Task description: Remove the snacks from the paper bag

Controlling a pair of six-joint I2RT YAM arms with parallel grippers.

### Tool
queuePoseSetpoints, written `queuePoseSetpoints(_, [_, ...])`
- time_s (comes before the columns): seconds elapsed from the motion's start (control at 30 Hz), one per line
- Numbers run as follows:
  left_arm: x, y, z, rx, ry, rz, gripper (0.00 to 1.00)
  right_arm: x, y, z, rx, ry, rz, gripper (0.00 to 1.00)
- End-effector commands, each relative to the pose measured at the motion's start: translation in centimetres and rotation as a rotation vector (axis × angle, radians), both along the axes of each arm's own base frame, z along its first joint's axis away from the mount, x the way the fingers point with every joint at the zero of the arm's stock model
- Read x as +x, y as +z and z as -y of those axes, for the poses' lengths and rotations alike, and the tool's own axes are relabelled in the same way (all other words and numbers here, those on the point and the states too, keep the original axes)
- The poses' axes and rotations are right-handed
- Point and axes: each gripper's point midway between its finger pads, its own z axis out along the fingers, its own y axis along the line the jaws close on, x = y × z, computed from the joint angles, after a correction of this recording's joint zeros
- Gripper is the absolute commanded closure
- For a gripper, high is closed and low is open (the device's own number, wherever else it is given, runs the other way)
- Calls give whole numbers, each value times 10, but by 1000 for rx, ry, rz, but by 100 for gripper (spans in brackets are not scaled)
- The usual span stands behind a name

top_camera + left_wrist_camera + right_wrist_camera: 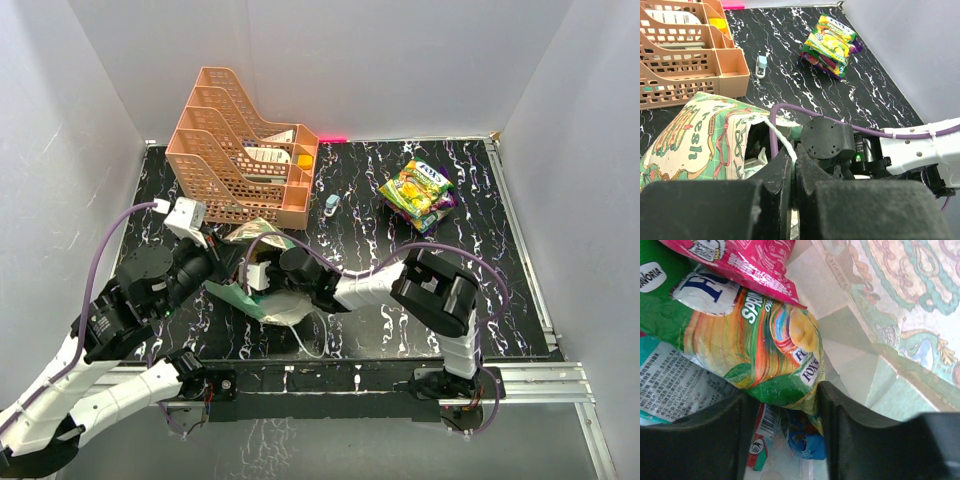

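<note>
The paper bag is lying on its side on the black marbled worktop, just in front of the orange rack, with its mouth facing the right arm.

Left pincer: it is sitting closed tight at the upper rim of the bag's mouth. The white string handle is running straight into the seam between its fingers. It is gripping the bag there and holding the mouth agape.

Right pincer: it is sitting inside the bag. Its jaws are standing partly apart, and the lower end of a green-yellow packet is filling the gap between them, touching both fingers. Whether the jaws are actually clamping the packet, I cannot tell.

Inside the bag: a pink packet is overlapping the top of the green-yellow one. A teal packet with printed text is lying beside it. A small blue wrapper is showing underneath, between the fingers.

Outside the bag: a pile of packets, yellow-green on top with purple beneath, is resting on the worktop toward the far right corner, well apart from the bag. A small pale blue object is lying between that pile and the rack, just beside the rack's front corner.
</note>
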Motion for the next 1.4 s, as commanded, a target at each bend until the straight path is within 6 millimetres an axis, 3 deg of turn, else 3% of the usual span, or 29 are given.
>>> queuePoseSetpoints(0.0, [-4,19,-7,-51,12,40,100,9,26,-11,66,6,8,57])
queuePoseSetpoints(0.13, [-3,15,-10,-48,30,36,100,-3,39,-11,100,54,-10,77])
queuePoseSetpoints(0.37, [1,12,-9,-42,44,30,100,-36,66,-4,131,123,-63,93])
queuePoseSetpoints(0.43, [2,11,-9,-39,49,28,100,-49,78,2,156,142,-91,93])
queuePoseSetpoints(0.6, [5,10,-9,-40,64,20,100,-79,87,16,170,169,-218,93])
queuePoseSetpoints(0.8, [10,5,-9,-26,94,-2,100,-101,103,41,227,95,-402,93])
queuePoseSetpoints(1.0, [13,5,-9,-27,107,-5,100,-118,138,83,342,-17,-521,93])
queuePoseSetpoints(1.1, [15,3,-11,-20,128,-14,100,-135,159,108,377,-22,-570,93])
queuePoseSetpoints(1.2, [17,-1,-11,-15,140,-24,100,-153,187,137,412,1,-566,93])
queuePoseSetpoints(1.37, [20,-6,-9,-14,149,-36,100,-159,230,189,503,-65,-489,93])
